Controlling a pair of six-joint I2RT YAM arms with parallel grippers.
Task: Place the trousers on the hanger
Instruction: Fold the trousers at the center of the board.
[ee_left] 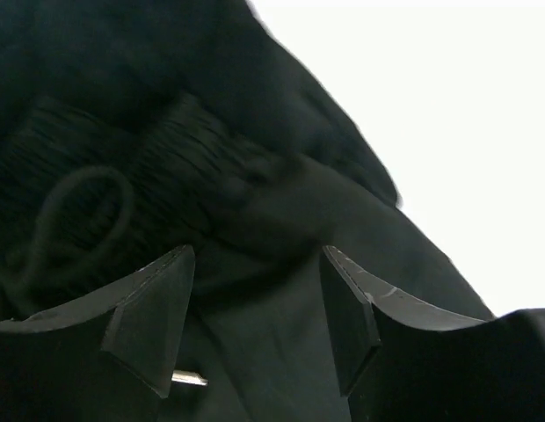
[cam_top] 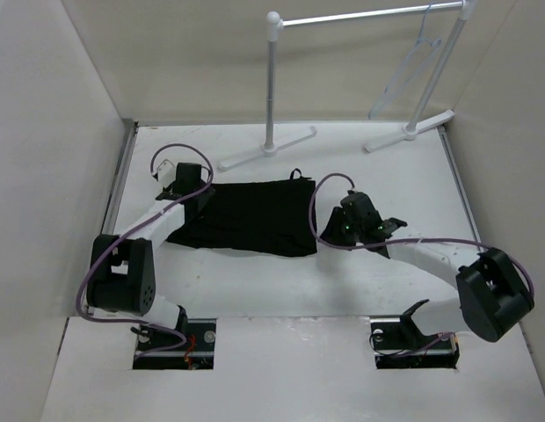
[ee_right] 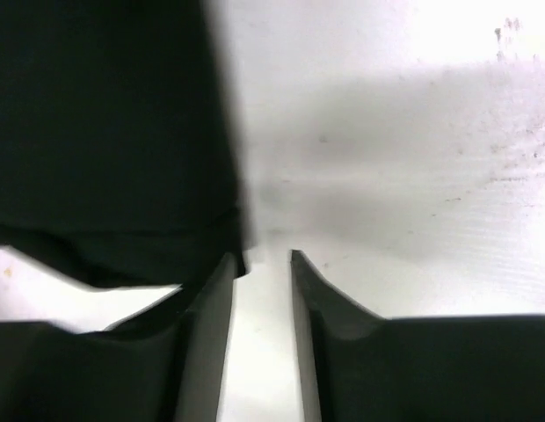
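Setting: a white tabletop (cam_top: pixel 378 281) closed in by pale walls on three sides, seen from the arms' end.

Item, rail stand (cam_top: pixel 271 88): thick white tubing, two flat feet resting at the far edge of the tabletop, its cross rail along the top of the frame.

Item, the hanger (cam_top: pixel 424 40): thin and pale, it hung from the rail at the upper right of the overhead view, well apart from both arms.

Item, the trousers (cam_top: pixel 246 220): black, they lay flat as a broad dark patch at the middle of the overhead view. A small loop of drawstring (cam_top: pixel 296 173) stuck out at the far edge. Up close, the ribbed waistband (ee_left: pixel 167 149) showed, with a cord looped upon it.

Item, left gripper (cam_top: pixel 189 180): it sat low at the left end of the cloth. In its own camera (ee_left: pixel 255 264) the jaws stood wide and released, black fabric filling the space under and between them.

Item, right gripper (cam_top: pixel 336 227): it was at the right end of the garment. In its own camera (ee_right: pixel 264 259) the jaws were parted by a narrow slit showing only bare tabletop, grasping nothing. The cloth's edge lay just beside the jaw on the left of that frame.
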